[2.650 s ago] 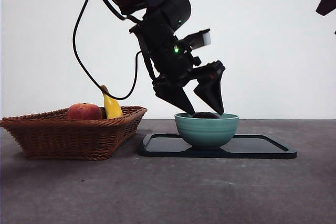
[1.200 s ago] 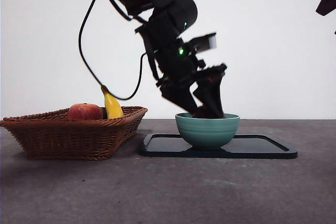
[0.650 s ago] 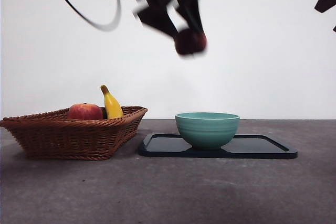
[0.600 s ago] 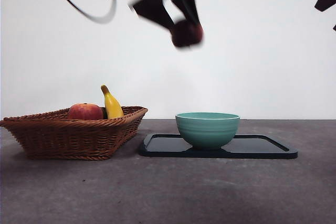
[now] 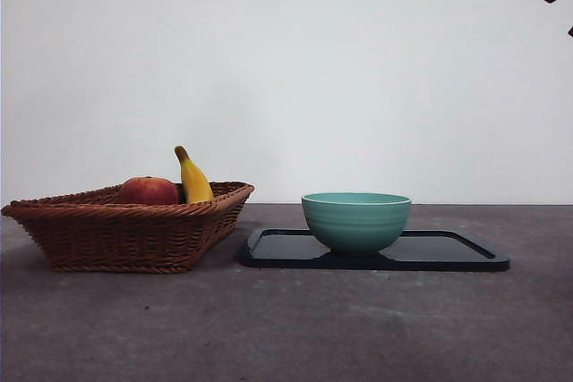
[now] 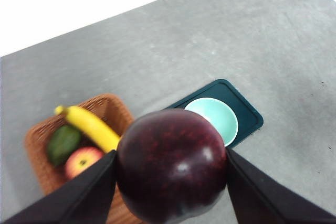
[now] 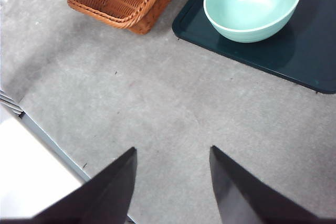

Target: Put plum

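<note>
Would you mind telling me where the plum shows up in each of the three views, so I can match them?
Front view: not in the picture; the arm holding it is above the frame.
Left wrist view: the plum fills the lower middle, clamped in the left pincer.
Right wrist view: not in the picture.
Shared landmark: the teal bowl on the dark tray, in all three views.

One plum, one banana, one bowl — one basket, one tray.

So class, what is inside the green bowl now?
Nothing: the green bowl shows only its bare pale inside in both wrist views. The plum is held high between the left gripper's fingers.
</note>
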